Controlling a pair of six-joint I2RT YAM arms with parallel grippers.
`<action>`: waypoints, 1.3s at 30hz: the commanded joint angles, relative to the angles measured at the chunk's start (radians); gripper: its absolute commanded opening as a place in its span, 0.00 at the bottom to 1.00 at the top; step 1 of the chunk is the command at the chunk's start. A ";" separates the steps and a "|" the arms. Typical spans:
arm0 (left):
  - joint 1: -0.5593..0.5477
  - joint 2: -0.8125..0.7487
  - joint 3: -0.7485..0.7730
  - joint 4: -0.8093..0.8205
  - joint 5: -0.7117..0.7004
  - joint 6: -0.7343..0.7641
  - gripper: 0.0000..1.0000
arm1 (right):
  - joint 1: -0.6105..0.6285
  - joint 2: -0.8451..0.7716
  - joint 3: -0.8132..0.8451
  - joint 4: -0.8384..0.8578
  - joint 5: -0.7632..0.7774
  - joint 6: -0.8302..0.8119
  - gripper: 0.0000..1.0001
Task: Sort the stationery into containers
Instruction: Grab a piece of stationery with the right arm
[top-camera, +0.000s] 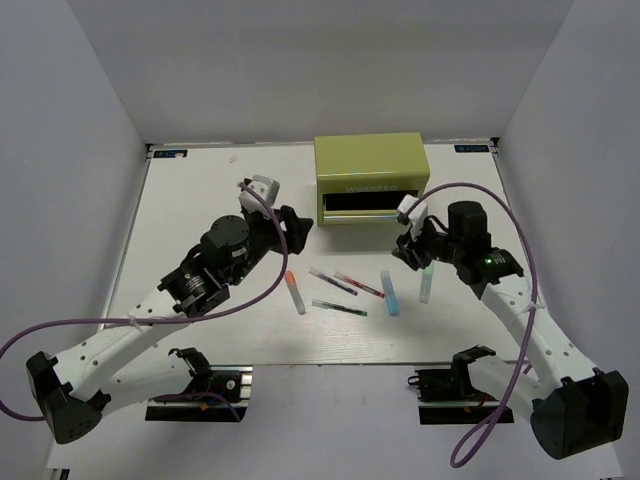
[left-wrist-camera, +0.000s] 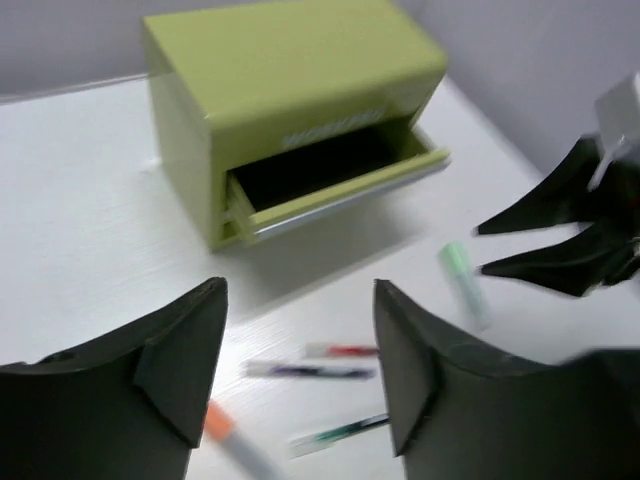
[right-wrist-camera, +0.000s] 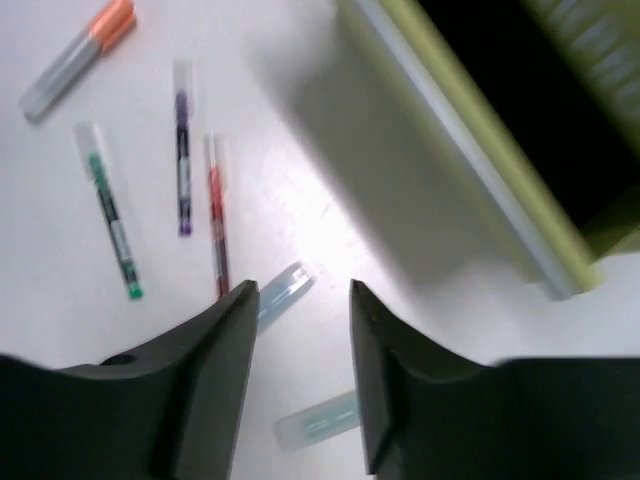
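Note:
The yellow-green tool chest (top-camera: 370, 165) stands at the back, its lower front drawer (top-camera: 365, 204) pulled open and dark inside. On the table before it lie an orange-capped marker (top-camera: 296, 292), a dark pen (top-camera: 327, 275), a red pen (top-camera: 360, 285), a green pen (top-camera: 338, 307), a light blue marker (top-camera: 390, 293) and a mint marker (top-camera: 426, 283). My left gripper (top-camera: 300, 228) is open and empty above the table, left of the drawer. My right gripper (top-camera: 403, 245) is open and empty, hovering over the light blue marker (right-wrist-camera: 283, 293) and the mint marker (right-wrist-camera: 320, 420).
In the left wrist view the open drawer (left-wrist-camera: 330, 185) lies ahead, with the pens (left-wrist-camera: 310, 370) below my open left gripper (left-wrist-camera: 300, 290) and the right arm's fingers (left-wrist-camera: 560, 235) at the right. The table's side walls stand close on both sides.

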 joint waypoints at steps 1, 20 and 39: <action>0.003 -0.002 -0.019 -0.137 -0.012 0.212 0.67 | 0.029 0.031 -0.046 -0.086 0.052 0.107 0.48; -0.018 0.013 -0.141 -0.071 0.125 0.165 0.90 | 0.213 0.326 -0.109 -0.012 0.463 0.252 0.82; -0.018 -0.027 -0.150 -0.061 0.106 0.156 0.91 | 0.288 0.472 -0.112 0.028 0.553 0.241 0.66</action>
